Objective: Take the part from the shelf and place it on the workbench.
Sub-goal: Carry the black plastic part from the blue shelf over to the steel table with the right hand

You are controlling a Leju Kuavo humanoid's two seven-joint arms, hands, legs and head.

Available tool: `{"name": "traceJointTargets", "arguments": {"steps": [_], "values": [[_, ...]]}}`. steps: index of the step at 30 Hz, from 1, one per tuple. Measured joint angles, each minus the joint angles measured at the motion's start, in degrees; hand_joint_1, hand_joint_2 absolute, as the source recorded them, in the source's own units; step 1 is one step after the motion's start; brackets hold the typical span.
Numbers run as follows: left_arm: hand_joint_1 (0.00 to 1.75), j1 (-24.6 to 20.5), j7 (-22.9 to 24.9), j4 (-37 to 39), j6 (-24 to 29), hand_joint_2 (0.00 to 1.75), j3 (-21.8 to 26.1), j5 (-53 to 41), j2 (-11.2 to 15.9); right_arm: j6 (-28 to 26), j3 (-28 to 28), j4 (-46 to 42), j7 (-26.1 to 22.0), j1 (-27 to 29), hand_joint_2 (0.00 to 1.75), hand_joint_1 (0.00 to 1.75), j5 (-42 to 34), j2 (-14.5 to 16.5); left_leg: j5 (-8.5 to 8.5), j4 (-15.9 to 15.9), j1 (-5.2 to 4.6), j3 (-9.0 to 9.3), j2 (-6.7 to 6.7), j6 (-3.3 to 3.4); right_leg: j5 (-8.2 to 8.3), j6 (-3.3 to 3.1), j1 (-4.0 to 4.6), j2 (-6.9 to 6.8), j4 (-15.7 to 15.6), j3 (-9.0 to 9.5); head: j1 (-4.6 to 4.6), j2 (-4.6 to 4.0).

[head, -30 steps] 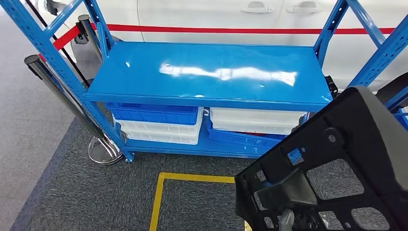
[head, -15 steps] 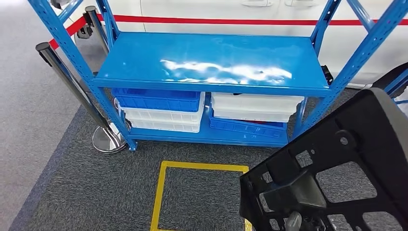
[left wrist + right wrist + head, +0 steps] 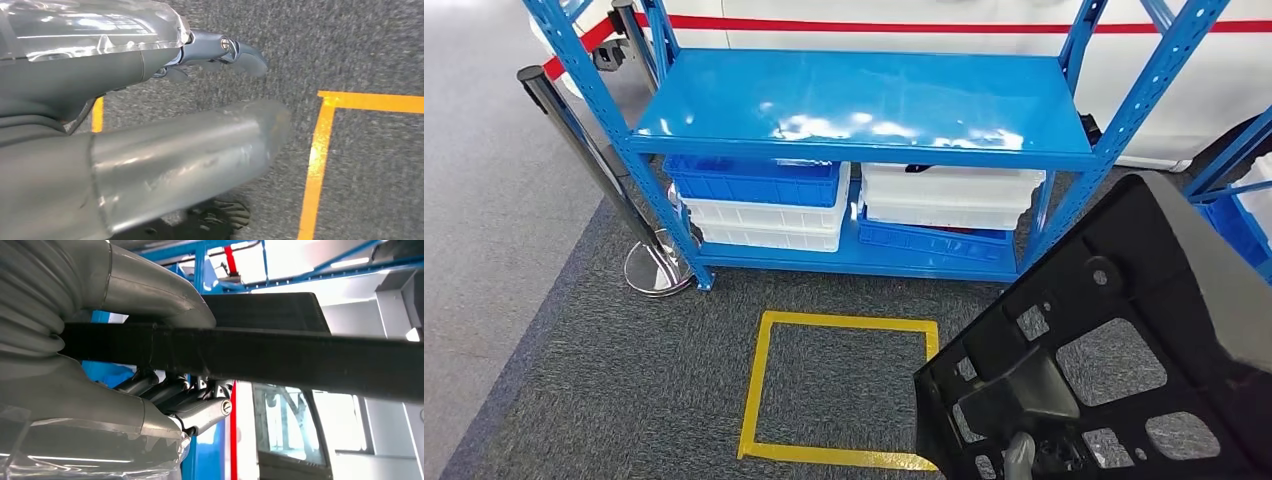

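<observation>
We are carrying the black part point(image 3: 1124, 340) in our right hand point(image 3: 165, 390), the thumb pressing on one face of its flat edge and the darker fingers point(image 3: 200, 412) curling against the other, so that hand is gripping the part firmly. Taking the yellow floor square point(image 3: 839, 385) as landmark, the part is hanging just to the right of it and overlapping its right corner in the head view, tilted, its long axis running from low near the square up and away to the right. The blue shelf point(image 3: 864, 95) is standing beyond the square, its top deck bare and glossy, with blue and white bins point(image 3: 759, 205) stacked on the level under it. A stanchion post point(image 3: 589, 165) is standing left of the shelf, well away from the square. Our left hand point(image 3: 220, 52) is hanging low over grey carpet near a yellow line, holding nothing, with its fingers stretched out forward. We are seeing no bench here, so we judge the part is already off the shelf and the carry is under way; the next move is probably turning toward the bench. Only the right hand matters for placing, with the part extending forward and rightward from it.
</observation>
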Motion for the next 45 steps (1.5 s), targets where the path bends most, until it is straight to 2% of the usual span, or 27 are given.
{"name": "traceJointTargets", "arguments": {"steps": [3, 5, 7, 8, 9, 10, 12, 14, 16, 18, 20, 22, 23, 24, 25, 27, 29, 31, 33, 35, 37, 39, 40, 41, 42, 44, 45], "values": [[0.0, -0.05, -0.01, 0.02, 0.07, 0.0, 0.01, 0.91, -0.11, 1.39, 0.03, 0.07, 0.18, -0.09, 1.75, 1.75, -1.42, -0.01, 0.3, -1.44, -0.1, -0.33, 0.37, 1.21, 0.67, 1.16, -0.07, 0.26, -0.03, -0.44, -0.06, 0.0], [0.0, -0.05, 0.02, 0.04, 0.11, 0.0, 0.02, 1.34, -0.27, 2.32, 0.02, 0.13, 0.25, -0.08, 1.75, 1.75, -2.55, -0.02, 1.39, -1.72, 0.11, -1.16, 0.99, 2.21, -2.17, 1.8, -0.18, 0.55, 2.47, -1.56, 0.14, -0.01], [0.0, -0.07, 0.08, 0.05, 0.14, 0.0, 0.03, 1.61, -0.35, 2.78, -0.01, 0.27, 0.33, -0.08, 1.75, 1.75, -3.05, -0.02, 2.26, -1.7, 0.04, -2.25, 1.73, 2.72, -7.37, 2.3, -0.25, 0.68, 9.05, -3.78, 0.34, 0.0], [0.0, -0.05, 0.17, 0.05, 0.17, 0.0, 0.03, 1.72, -0.36, 2.91, -0.03, 0.37, 0.39, -0.08, 1.75, 1.75, -3.11, -0.02, 2.62, -1.63, -0.02, -2.8, 2.16, 2.77, -9.07, 2.5, -0.26, 0.69, 12.57, -4.79, 0.37, 0.0], [0.0, -0.02, 0.24, 0.05, 0.26, 0.0, 0.02, 1.71, -0.37, 3.06, -0.05, 0.48, 0.43, -0.07, 1.75, 1.75, -3.13, -0.03, 2.91, -1.53, -0.07, -3.31, 2.62, 2.76, -9.66, 2.64, -0.27, 0.67, 14.85, -5.17, 0.36, 0.0], [0.0, 0.02, 0.23, 0.07, 0.43, 0.0, -0.04, 1.53, -0.37, 3.22, -0.07, 0.59, 0.37, -0.06, 1.75, 1.75, -3.18, -0.03, 3.12, -1.38, -0.09, -3.75, 3.12, 2.71, -9.12, 2.69, -0.28, 0.59, 15.01, -4.45, 0.36, 0.0], [0.0, 0.18, -0.22, 0.34, 0.9, 0.0, -0.34, 0.77, -0.16, 3.42, -0.09, 0.73, -0.03, -0.04, 1.75, 1.75, -3.39, -0.05, 3.28, -0.94, -0.12, -4.21, 4.1, 2.53, -6.36, 2.48, -0.26, -0.4, 8.9, 0.28, 0.37, 0.0], [0.0, 0.47, -0.79, 0.96, 1.24, 0.0, -0.75, 0.22, 0.41, 3.45, -0.09, 0.75, -0.46, -0.04, 1.75, 1.75, -3.66, -0.09, 3.25, -0.47, -0.34, -4.42, 5.02, 2.05, -4.71, 1.56, 0.21, -2.62, 1.66, 4.96, 0.34, 0.0], [0.0, 0.67, -1.03, 1.59, 1.32, 0.0, -1.08, 0.03, 1.03, 3.41, -0.09, 0.75, -0.66, 0.02, 1.75, 1.75, -3.82, -0.14, 3.31, -0.28, -0.5, -4.29, 5.96, 1.37, -4.62, 0.38, 0.73, -3.4, -0.81, 6.03, 0.35, 0.01], [0.0, 0.67, -1.1, 2.04, 1.35, 0.0, -1.35, -0.02, 1.46, 3.36, -0.1, 0.74, -0.73, 0.18, 1.75, 1.75, -3.91, -0.17, 3.21, -0.14, -0.48, -4.11, 6.43, 0.66, -4.27, -0.52, 0.53, -2.22, -1.26, 5.61, 0.4, 0.0], [0.0, 0.71, -1.18, 2.5, 1.5, 0.0, -1.5, -0.02, 1.78, 3.31, -0.09, 0.73, -0.74, 0.26, 1.75, 1.75, -3.99, -0.17, 1.04, 2.3, -0.32, -5.18, 4.03, -0.05, -3.66, -1.35, 0.18, -0.99, -1.58, 5.14, 0.32, 0.01], [0.0, 0.93, -1.22, 2.92, 1.8, 0.0, -1.53, -0.01, 2.11, 3.26, -0.05, 0.73, -0.74, 0.29, 1.75, 1.75, -4.02, -0.17, -3.28, 9.24, -0.09, -8.0, 0.96, -0.5, -3.17, -1.88, 0.15, 0.29, -1.61, 4.58, 0.24, 0.01], [0.0, 1.08, -1.21, 3.12, 1.98, 0.0, -1.53, 0.0, 2.25, 3.24, -0.04, 0.74, -0.73, 0.31, 1.75, 1.75, -4.02, -0.17, -5.03, 13.2, -0.03, -9.57, 0.4, -0.59, -3.01, -1.98, 0.2, 1.01, -1.54, 4.32, 0.24, 0.01], [0.0, 1.22, -1.2, 3.3, 2.14, 0.0, -1.53, 0.01, 2.37, 3.2, -0.05, 0.74, -0.73, 0.35, 1.75, 1.75, -4.02, -0.17, -5.71, 15.91, -0.01, -10.63, 0.22, -0.62, -2.89, -2.01, 0.25, 1.78, -1.45, 4.12, 0.24, 0.01], [0.0, 1.28, -1.19, 3.5, 2.25, 0.0, -1.53, 0.01, 2.45, 3.14, -0.05, 0.75, -0.73, 0.39, 1.75, 1.75, -4.02, -0.17, -5.12, 16.52, 0.0, -10.75, 0.16, -0.59, -2.81, -1.98, 0.28, 2.58, -1.33, 4.0, 0.24, 0.01], [0.0, 1.27, -1.18, 3.84, 2.45, 0.0, -1.54, 0.0, 2.59, 3.04, -0.07, 0.75, -0.73, 0.44, 1.75, 1.75, -4.02, -0.17, -1.08, 11.12, 0.05, -8.04, -0.54, -0.32, -2.74, -1.89, 0.28, 4.18, -1.05, 3.96, 0.25, 0.01], [0.0, 1.27, -1.13, 4.11, 2.63, 0.0, -1.55, 0.0, 2.77, 2.95, -0.07, 0.75, -0.73, 0.43, 1.75, 1.75, -4.02, -0.17, 1.94, 3.47, 0.13, -4.3, -3.07, 0.14, -2.64, -1.57, 0.31, 5.64, -0.78, 3.73, 0.28, 0.0], [0.0, 1.3, -1.03, 4.37, 2.8, 0.0, -1.55, 0.01, 2.96, 2.89, -0.07, 0.74, -0.71, 0.46, 1.75, 1.75, -4.02, -0.17, 2.22, 0.26, 0.11, -2.88, -4.48, 0.47, -2.28, -0.86, 0.23, 7.02, -0.62, 3.14, 0.27, 0.0], [0.0, 1.07, -0.94, 4.58, 2.91, 0.0, -1.57, 0.04, 3.01, 2.85, -0.08, 0.72, -0.68, 0.61, 1.75, 1.75, -4.02, -0.17, 2.32, -0.49, 0.25, -2.96, -3.25, 0.85, -1.93, -0.05, 0.14, 7.79, -0.49, 2.47, 0.26, 0.01], [0.0, 0.83, -0.92, 4.8, 2.93, 0.0, -1.59, 0.08, 2.98, 2.8, -0.1, 0.69, -0.67, 0.75, 1.75, 1.75, -4.01, -0.17, 2.67, -1.21, 0.54, -3.05, -1.79, 1.51, -3.3, 0.47, 0.35, 5.48, 1.47, 1.22, 0.52, 0.0], [0.0, 0.98, -0.92, 4.96, 2.93, 0.0, -1.6, 0.16, 2.96, 2.75, -0.12, 0.69, -0.63, 0.79, 1.75, 1.75, -3.98, -0.17, 2.89, -1.46, 0.55, -3.21, -0.17, 1.96, -7.01, 0.84, 0.39, 2.28, 7.77, -1.81, 0.88, 0.0], [0.0, 1.19, -0.9, 5.05, 2.93, 0.0, -1.6, 0.22, 2.97, 2.71, -0.16, 0.71, -0.59, 0.81, 1.75, 1.75, -3.96, -0.17, 2.86, -1.37, 0.46, -3.41, 1.64, 2.05, -9.71, 1.26, 0.09, 1.37, 14.49, -4.9, 1.02, 0.01], [0.0, 1.21, -0.9, 5.1, 2.93, 0.0, -1.6, 0.25, 2.98, 2.69, -0.2, 0.71, -0.58, 0.85, 1.75, 1.75, -3.96, -0.17, 2.82, -1.32, 0.43, -3.46, 2.48, 2.01, -9.57, 1.42, -0.05, 1.2, 15.47, -5.22, 1.02, 0.01], [0.0, 1.16, -0.89, 5.17, 2.92, 0.0, -1.6, 0.32, 2.98, 2.69, -0.24, 0.71, -0.58, 0.87, 1.75, 1.75, -3.96, -0.17, 2.74, -1.25, 0.43, -3.44, 3.26, 1.92, -8.28, 1.48, -0.15, 0.89, 13.92, -4.21, 1.02, 0.01], [0.0, 1.09, -0.9, 5.24, 2.9, 0.0, -1.6, 0.42, 2.98, 2.7, -0.28, 0.71, -0.58, 0.9, 1.75, 1.75, -3.96, -0.17, 2.62, -1.14, 0.43, -3.34, 3.93, 1.76, -6.41, 1.43, -0.2, 0.25, 10.5, -2.21, 1.03, 0.01], [0.0, 1.03, -0.92, 5.33, 2.84, 0.0, -1.6, 0.63, 2.98, 2.81, -0.34, 0.71, -0.57, 0.89, 1.75, 1.75, -3.96, -0.17, 2.22, -0.79, 0.24, -3.09, 5.11, 1.23, -3.85, 0.89, 0.15, -2.75, 2.69, 2.14, 1.01, 0.01], [0.0, 1.0, -0.95, 5.36, 2.8, 0.0, -1.6, 0.69, 2.99, 2.89, -0.38, 0.7, -0.57, 0.89, 1.75, 1.75, -3.96, -0.17, 2.04, -0.63, 0.08, -2.98, 5.62, 0.94, -3.47, 0.54, 0.4, -3.74, 0.52, 3.24, 0.96, 0.01]]}}
